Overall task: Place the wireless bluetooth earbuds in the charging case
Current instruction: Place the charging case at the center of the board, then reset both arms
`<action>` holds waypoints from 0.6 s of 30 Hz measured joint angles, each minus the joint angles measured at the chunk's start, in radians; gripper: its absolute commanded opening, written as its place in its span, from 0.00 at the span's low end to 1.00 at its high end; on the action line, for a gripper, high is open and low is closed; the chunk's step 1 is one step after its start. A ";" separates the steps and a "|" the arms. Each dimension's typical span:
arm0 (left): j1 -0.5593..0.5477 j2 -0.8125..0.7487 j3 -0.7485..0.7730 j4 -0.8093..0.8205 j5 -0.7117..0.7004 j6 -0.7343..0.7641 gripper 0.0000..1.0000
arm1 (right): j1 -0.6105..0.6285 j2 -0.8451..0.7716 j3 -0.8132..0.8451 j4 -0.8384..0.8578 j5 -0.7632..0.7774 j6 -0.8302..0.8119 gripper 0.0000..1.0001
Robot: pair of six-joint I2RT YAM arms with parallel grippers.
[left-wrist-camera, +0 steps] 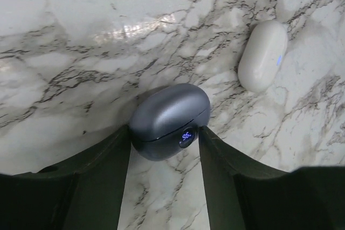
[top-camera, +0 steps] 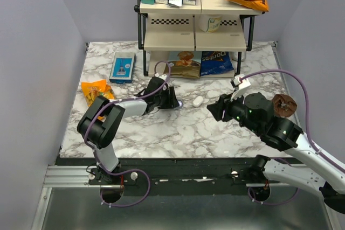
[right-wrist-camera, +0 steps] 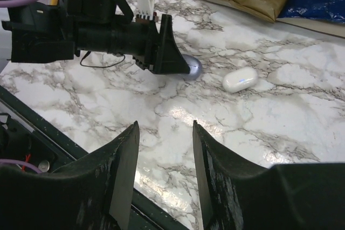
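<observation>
Only the left wrist view is showing a glowing display on the charging case (left-wrist-camera: 170,116), which is lying between the fingers of the left gripper (left-wrist-camera: 164,132), grip unclear; the right gripper (right-wrist-camera: 165,127) is hanging part-open, empty.

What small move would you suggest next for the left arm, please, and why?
Probably ease the left gripper back off the glossy lavender-grey round charging case. It lies shut on the white-and-grey marble table between the fingers, display lit, and no earbuds show outside it, so insertion looks finished.
</observation>
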 measured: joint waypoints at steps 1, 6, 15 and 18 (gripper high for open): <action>0.008 -0.009 -0.003 -0.015 0.000 0.006 0.63 | 0.000 0.000 0.000 0.000 0.000 0.000 0.53; 0.051 -0.078 -0.021 -0.116 -0.013 0.038 0.69 | 0.000 0.000 -0.001 0.000 0.001 0.000 0.53; 0.088 -0.362 -0.045 -0.332 -0.170 0.056 0.99 | 0.000 -0.023 -0.050 0.010 0.021 -0.009 0.54; 0.072 -0.473 -0.035 -0.409 -0.281 0.047 0.99 | 0.000 -0.042 -0.092 0.029 0.037 -0.020 0.55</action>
